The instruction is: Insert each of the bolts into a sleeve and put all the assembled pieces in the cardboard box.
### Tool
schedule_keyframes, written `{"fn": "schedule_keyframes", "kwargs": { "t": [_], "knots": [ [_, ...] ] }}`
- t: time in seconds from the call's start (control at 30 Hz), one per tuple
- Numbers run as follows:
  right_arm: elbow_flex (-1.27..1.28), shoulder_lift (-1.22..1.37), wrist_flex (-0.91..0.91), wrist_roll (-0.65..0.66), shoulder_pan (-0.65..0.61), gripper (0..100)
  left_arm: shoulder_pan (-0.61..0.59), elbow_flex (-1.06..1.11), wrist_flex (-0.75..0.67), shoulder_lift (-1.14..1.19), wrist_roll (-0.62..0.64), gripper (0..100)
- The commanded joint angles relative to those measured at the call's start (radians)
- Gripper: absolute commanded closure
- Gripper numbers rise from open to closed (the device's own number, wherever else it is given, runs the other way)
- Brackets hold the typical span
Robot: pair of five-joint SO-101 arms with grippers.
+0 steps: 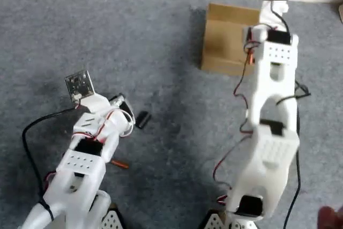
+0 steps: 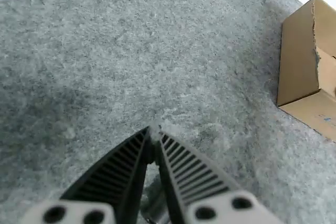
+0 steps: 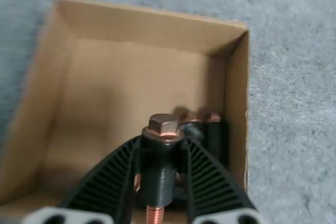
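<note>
My right gripper (image 3: 164, 148) is shut on an assembled piece (image 3: 160, 174), a black sleeve with a copper bolt through it, hex head up. It hangs over the open cardboard box (image 3: 134, 22), where more assembled pieces (image 3: 209, 129) lie against one wall. In the high view the right arm stretches to the box (image 1: 225, 38) at the back right. A loose black sleeve (image 1: 142, 119) lies on the carpet just beside my left gripper (image 1: 122, 103). The left gripper (image 2: 155, 132) is shut, tips together above bare carpet. The box (image 2: 302, 61) sits farther off in the left wrist view.
Grey carpet (image 1: 134, 41) covers the table. A thin orange piece (image 1: 120, 163), possibly a bolt, lies close to the left arm's body. Cables trail from both arms. Open carpet lies between the arms and in front of the box.
</note>
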Motion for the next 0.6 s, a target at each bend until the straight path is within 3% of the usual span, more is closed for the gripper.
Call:
{"fn": "schedule_keyframes", "kwargs": {
  "t": [0.0,0.3,0.57],
  "knots": [
    [-0.417,0.206,0.093,0.009,0.015,99.5,0.021,-0.061,-0.025,0.004,0.002,99],
    [-0.911,0.490,0.280,0.006,0.008,98.5,0.021,-0.061,-0.025,0.005,-0.002,99],
    [-1.059,0.524,0.440,0.011,0.008,67.4,0.021,-0.061,-0.025,0.007,-0.002,99]
  ]
}}
